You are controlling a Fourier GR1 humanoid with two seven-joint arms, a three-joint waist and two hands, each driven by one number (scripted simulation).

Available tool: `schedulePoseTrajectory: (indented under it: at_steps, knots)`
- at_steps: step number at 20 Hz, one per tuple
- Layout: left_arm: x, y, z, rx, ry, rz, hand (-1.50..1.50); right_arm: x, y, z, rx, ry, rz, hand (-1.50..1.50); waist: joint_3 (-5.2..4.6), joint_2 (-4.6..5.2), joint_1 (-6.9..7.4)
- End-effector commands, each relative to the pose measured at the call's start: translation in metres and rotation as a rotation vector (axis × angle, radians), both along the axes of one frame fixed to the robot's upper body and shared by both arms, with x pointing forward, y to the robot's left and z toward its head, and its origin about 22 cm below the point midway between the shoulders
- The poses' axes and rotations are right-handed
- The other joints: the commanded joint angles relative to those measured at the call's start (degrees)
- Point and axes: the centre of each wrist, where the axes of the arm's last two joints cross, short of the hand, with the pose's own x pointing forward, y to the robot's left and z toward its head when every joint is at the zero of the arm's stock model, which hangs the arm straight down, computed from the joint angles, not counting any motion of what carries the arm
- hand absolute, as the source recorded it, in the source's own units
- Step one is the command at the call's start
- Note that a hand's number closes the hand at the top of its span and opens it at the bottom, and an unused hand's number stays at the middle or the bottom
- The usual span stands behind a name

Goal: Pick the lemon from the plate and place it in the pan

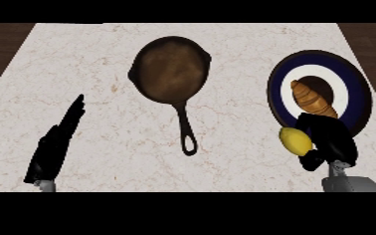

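Note:
A yellow lemon (294, 140) sits in my right hand (328, 140), whose fingers and thumb curl round it at the near left rim of the plate (353, 87). The plate is dark blue with a white ring and lies at the right of the counter. A dark round pan (169, 68) lies in the middle of the counter, its long handle (184, 127) pointing toward me. The lemon is to the right of the pan's handle, well apart from it. My left hand (55, 142) rests open at the lower left, fingers straight.
A brown croissant (312, 99) lies on the plate just beyond my right hand. The marble counter (88, 59) ends in dark wood strips at the far left and far right edges.

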Motion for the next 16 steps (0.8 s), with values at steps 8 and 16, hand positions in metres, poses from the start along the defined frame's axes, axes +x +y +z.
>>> schedulePoseTrajectory:
  at_steps: [8,16]
  knots:
    - [0.02,-0.025,0.01,-0.006,-0.02,-0.063,0.0,0.143,0.01,0.097,0.057,0.085,0.256,1.5,0.54,1.18,3.3]
    - [0.003,-0.019,-0.007,-0.008,-0.016,-0.031,0.0,0.164,0.037,0.135,0.117,-0.419,0.535,1.5,0.51,1.05,2.98]
